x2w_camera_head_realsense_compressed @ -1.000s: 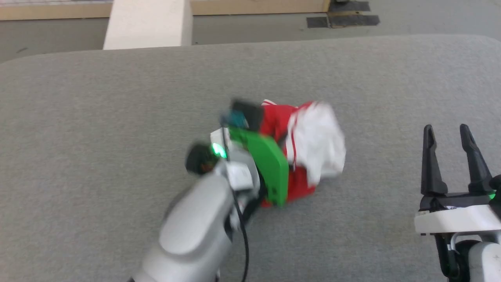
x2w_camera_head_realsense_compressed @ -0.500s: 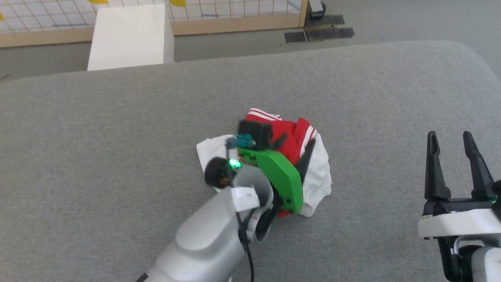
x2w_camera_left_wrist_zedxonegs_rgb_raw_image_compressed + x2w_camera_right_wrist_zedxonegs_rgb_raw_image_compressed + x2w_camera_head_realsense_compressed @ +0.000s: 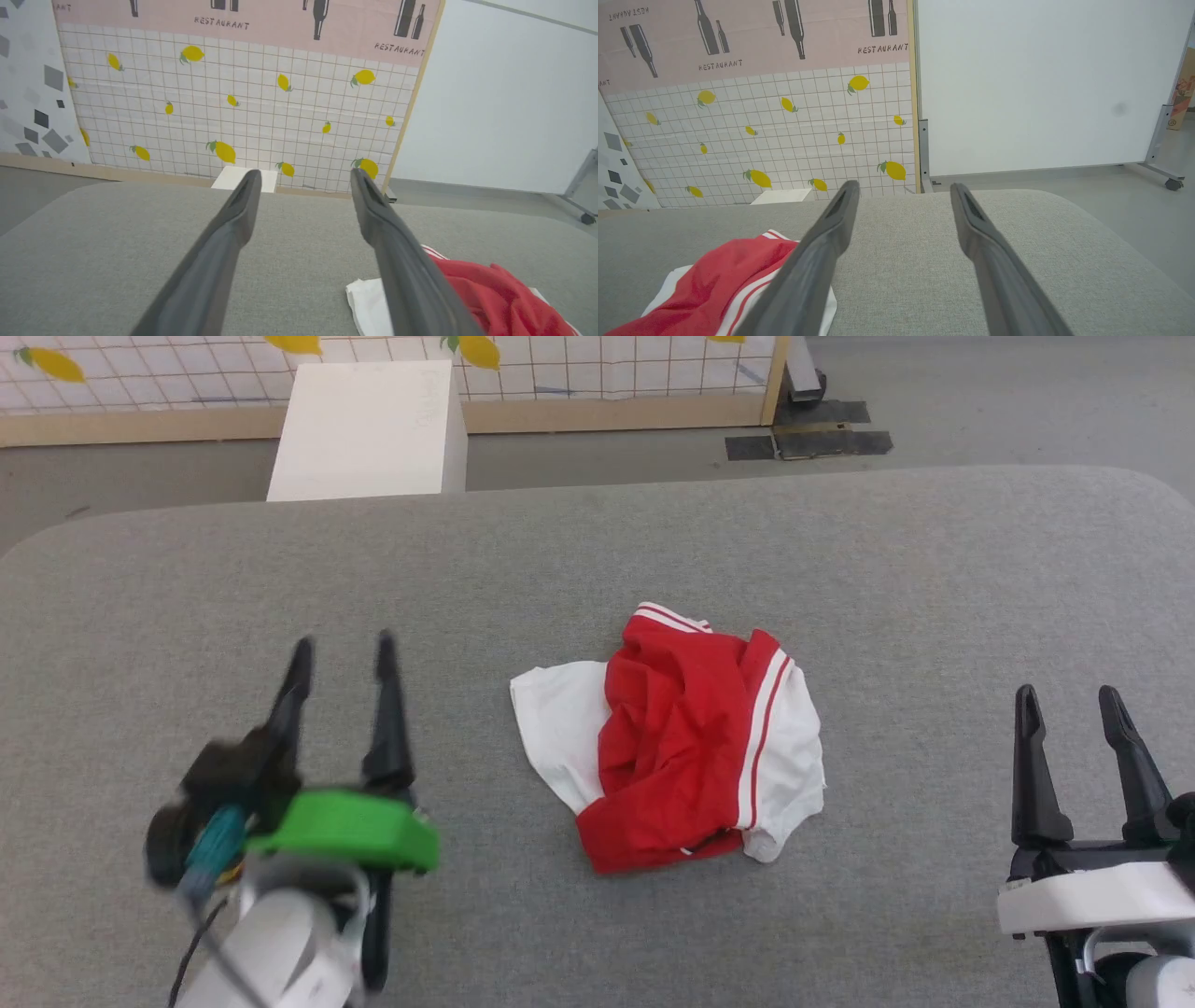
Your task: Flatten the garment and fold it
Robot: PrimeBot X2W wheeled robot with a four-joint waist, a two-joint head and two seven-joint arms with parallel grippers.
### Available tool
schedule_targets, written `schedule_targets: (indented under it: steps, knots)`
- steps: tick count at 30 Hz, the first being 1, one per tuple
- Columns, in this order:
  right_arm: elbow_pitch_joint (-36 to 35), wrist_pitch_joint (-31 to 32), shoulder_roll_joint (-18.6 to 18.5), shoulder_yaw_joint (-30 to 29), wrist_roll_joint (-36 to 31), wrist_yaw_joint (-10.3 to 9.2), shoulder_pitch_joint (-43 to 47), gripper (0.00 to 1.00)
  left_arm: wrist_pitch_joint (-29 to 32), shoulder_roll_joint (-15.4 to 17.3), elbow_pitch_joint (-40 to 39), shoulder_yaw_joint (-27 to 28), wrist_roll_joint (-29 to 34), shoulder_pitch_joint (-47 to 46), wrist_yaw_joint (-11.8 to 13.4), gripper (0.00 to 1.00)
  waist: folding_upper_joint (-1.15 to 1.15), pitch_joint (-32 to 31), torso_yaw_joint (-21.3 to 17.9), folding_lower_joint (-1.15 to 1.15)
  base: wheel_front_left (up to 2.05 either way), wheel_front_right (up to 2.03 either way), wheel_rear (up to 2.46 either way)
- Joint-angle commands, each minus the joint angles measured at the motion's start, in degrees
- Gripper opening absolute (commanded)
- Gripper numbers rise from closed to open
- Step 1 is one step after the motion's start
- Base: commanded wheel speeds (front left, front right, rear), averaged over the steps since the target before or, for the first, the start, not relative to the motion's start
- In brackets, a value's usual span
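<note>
Jaws on both sides stand spread wide with nothing between them: the left gripper (image 3: pixel 343 646) hangs over bare cloth at the near left, and the right gripper (image 3: pixel 1066 695) sits at the near right, fingers pointing to the far side.

Between them, near the middle of the surface, lies the red jersey-style garment with white short sleeves (image 3: pixel 681 737), bunched in a crumpled heap. From the head view its red body is creased and folded over itself, one white sleeve sticks out to the left, the other lies on the right, edged by red-and-white striped trim, and more trim shows at the far edge. Neither gripper touches it.

It rests on a grey fabric-covered table with rounded corners (image 3: pixel 597 551). Beyond the far edge stands a white rectangular block (image 3: pixel 369 429), and black tape patches (image 3: pixel 808 443) mark the grey floor.

The wrist views lift the eye higher: a white-tiled wall panel printed with yellow lemons (image 3: pixel 233 116) under a pink band reading RESTAURANT with dark bottle shapes, and, from the right wrist, a plain white partition on wheeled feet (image 3: pixel 1041 84). Each wrist view catches just one side of the heap.
</note>
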Motion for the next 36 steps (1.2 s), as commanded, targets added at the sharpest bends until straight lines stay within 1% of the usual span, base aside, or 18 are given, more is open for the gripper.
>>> schedule_targets:
  steps: [1,3,5,7,11,14,16,19,25,29,31,33,34,35,36]
  knots:
    - [0.1,0.2,0.0,0.0,0.1,-0.09,0.7,1.0,-0.4,-0.4,-2.9,2.2,1.5,3.6,0.6,1.0,0.0,0.0,0.3,0.0,0.0,0.0,0.0]
    - [0.4,0.4,0.0,-0.2,0.2,-0.09,1.1,1.0,-0.4,-1.4,-6.2,5.5,3.4,9.3,0.4,1.0,0.0,0.1,0.8,0.0,0.0,0.0,0.0]
    - [0.8,0.8,0.0,-0.5,0.3,-0.09,1.4,1.0,-0.4,-3.8,-9.0,8.4,5.1,14.3,-0.3,1.0,0.0,0.1,1.6,0.0,0.0,0.0,0.0]
    - [0.8,1.4,0.0,-0.6,0.3,-0.09,1.4,1.0,-0.4,-5.6,-10.0,9.4,6.7,17.4,-1.5,1.0,0.0,0.3,2.5,0.0,0.0,0.0,0.0]
    - [0.0,4.2,0.0,-0.8,-0.2,-0.09,-0.9,1.0,-0.4,-8.7,-10.1,11.2,9.4,18.8,-5.0,1.0,0.0,1.3,4.6,0.0,0.0,0.0,0.0]
    - [-0.5,9.1,-0.3,0.3,-1.3,-0.09,-3.7,1.0,-0.4,-10.4,-9.5,11.7,11.1,18.0,-7.1,1.0,0.0,2.6,6.0,0.0,0.0,0.0,0.0]
    - [-0.3,13.8,-1.9,1.6,0.1,-0.09,-6.0,1.0,-0.4,-11.5,-8.9,11.9,12.1,17.3,-8.4,1.0,0.0,3.7,6.7,0.0,0.0,0.0,0.0]
    - [1.3,22.7,-6.0,4.0,2.9,-0.09,-9.2,1.0,-0.4,-13.1,-7.9,12.0,13.2,16.6,-10.2,1.0,0.0,5.3,7.8,0.0,0.0,0.0,0.0]
    - [4.9,35.9,-12.1,7.9,9.6,-0.09,-13.6,1.0,-0.4,-15.9,-6.0,12.4,14.6,15.2,-13.0,1.0,0.0,8.9,10.0,0.0,0.0,0.0,0.0]
    - [7.8,40.9,-15.9,11.6,11.9,-0.09,-14.1,1.0,-0.4,-17.4,-4.7,12.2,15.4,14.2,-14.6,1.0,0.0,10.7,11.5,0.0,0.0,0.0,0.0]
    - [9.3,42.0,-17.1,13.5,13.0,-0.09,-14.0,1.0,-0.4,-17.9,-4.0,12.2,15.6,13.4,-15.4,1.0,0.0,11.3,12.2,0.0,0.0,0.0,0.0]
    - [11.0,42.7,-17.5,14.8,13.9,-0.09,-13.8,1.0,-0.4,-18.3,-3.4,12.3,15.8,12.8,-15.9,1.0,0.0,11.7,12.7,0.0,0.0,0.0,0.0]
    - [11.6,42.7,-17.5,15.2,14.2,-0.09,-13.8,0.8,-0.4,-18.5,-3.1,12.4,15.9,12.6,-16.2,1.0,0.0,11.8,12.9,0.0,0.0,0.0,0.0]
    - [12.4,42.5,-17.4,15.6,14.4,-0.09,-13.8,0.12,-0.4,-18.7,-2.9,12.4,16.0,12.5,-16.4,1.0,0.0,11.8,13.0,0.0,0.0,0.0,0.0]
    - [13.0,42.4,-17.4,15.8,14.4,-0.09,-13.8,0.0,-0.4,-18.8,-2.7,12.5,16.1,12.4,-16.5,1.0,0.0,11.7,13.1,0.0,0.0,0.0,0.0]
